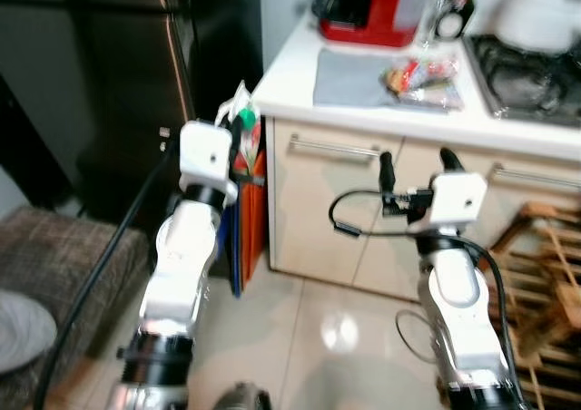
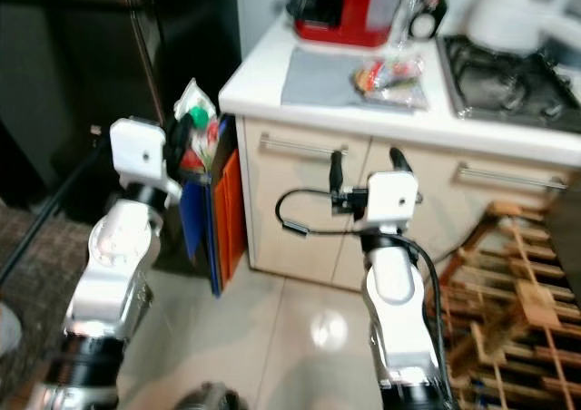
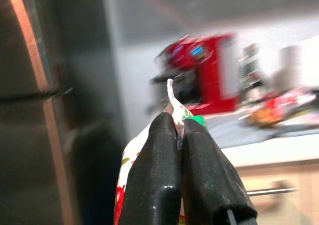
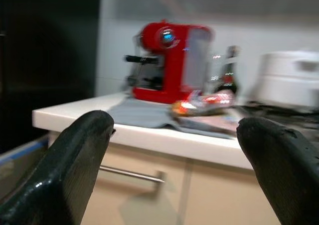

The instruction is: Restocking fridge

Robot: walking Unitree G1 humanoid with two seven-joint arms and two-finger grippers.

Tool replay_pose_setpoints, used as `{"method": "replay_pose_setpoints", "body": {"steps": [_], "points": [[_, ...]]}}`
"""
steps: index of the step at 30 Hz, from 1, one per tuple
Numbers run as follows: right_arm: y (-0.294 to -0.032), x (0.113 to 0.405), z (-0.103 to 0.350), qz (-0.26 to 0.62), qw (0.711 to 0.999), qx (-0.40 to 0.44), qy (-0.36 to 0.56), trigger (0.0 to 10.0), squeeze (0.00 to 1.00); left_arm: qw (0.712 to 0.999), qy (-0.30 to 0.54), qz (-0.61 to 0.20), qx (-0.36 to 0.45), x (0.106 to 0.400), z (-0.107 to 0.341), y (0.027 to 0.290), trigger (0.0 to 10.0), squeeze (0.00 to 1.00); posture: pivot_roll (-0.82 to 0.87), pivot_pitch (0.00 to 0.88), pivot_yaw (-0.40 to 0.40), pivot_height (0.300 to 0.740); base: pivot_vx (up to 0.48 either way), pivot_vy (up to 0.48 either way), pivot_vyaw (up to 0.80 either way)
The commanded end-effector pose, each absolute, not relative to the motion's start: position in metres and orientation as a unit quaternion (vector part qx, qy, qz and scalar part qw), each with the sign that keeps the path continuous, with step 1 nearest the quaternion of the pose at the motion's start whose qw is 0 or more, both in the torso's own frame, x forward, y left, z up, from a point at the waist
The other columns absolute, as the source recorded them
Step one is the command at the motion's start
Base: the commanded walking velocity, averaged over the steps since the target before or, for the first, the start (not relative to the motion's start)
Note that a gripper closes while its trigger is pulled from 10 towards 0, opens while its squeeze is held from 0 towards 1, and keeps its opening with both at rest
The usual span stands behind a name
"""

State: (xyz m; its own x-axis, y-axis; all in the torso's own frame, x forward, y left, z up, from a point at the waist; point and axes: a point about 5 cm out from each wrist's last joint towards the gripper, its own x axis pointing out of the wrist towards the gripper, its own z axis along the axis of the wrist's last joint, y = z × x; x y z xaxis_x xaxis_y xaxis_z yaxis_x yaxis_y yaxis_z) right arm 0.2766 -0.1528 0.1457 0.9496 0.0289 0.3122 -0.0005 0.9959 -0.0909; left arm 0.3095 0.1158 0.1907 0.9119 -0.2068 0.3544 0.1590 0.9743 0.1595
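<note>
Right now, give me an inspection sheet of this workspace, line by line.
Surface: white counter with a grey mat; glossy tiled floor below.
Job's things: printed pouch with a green cap, pinched at its top; a clear packet of food lies on the mat.
Clutter: red coffee machine, dark bottle, white appliance on the gas hob.
Grippers: left gripper shut on the pouch; right gripper open, holding nothing, facing the cabinet front.
Cables: black cable looping by the right wrist; another beside the left arm.
Surroundings: dark fridge, closed; blue and orange boards against the cabinet; wooden rack.
</note>
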Motion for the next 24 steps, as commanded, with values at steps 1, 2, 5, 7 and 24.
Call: {"method": "replay_pose_setpoints", "body": {"steps": [1,2,5,7,24], "points": [[-0.153,0.278,0.149,0.009,0.985,-0.039,-0.166,10.0,0.0,0.974,-0.192,-0.097,0.065,0.31,0.193,0.116,10.0,0.0,-0.07,0.0,0.014,0.74,-0.326,0.0,0.0],[-0.153,0.278,0.149,0.009,0.985,-0.039,-0.166,10.0,0.0,0.974,-0.192,-0.097,0.065,0.31,0.193,0.116,10.0,0.0,-0.07,0.0,0.014,0.74,-0.326,0.0,0.0],[-0.155,0.276,0.142,0.016,0.988,-0.034,-0.147,10.0,0.0,0.977,-0.179,-0.098,0.068,0.307,0.185,0.118,10.0,0.0,-0.07,0.0,0.014,0.74,-0.325,0.0,0.0],[-0.155,0.276,0.138,0.019,0.99,-0.031,-0.138,10.0,0.0,0.978,-0.171,-0.099,0.07,0.305,0.18,0.119,10.0,0.0,-0.07,0.0,0.014,0.74,-0.328,0.0,0.0],[-0.182,0.249,0.093,0.0,0.996,-0.075,-0.051,10.0,0.0,0.991,0.006,-0.094,0.099,0.249,0.085,0.165,10.0,0.0,-0.06,0.0,0.003,0.74,-0.056,0.0,0.0]]}}
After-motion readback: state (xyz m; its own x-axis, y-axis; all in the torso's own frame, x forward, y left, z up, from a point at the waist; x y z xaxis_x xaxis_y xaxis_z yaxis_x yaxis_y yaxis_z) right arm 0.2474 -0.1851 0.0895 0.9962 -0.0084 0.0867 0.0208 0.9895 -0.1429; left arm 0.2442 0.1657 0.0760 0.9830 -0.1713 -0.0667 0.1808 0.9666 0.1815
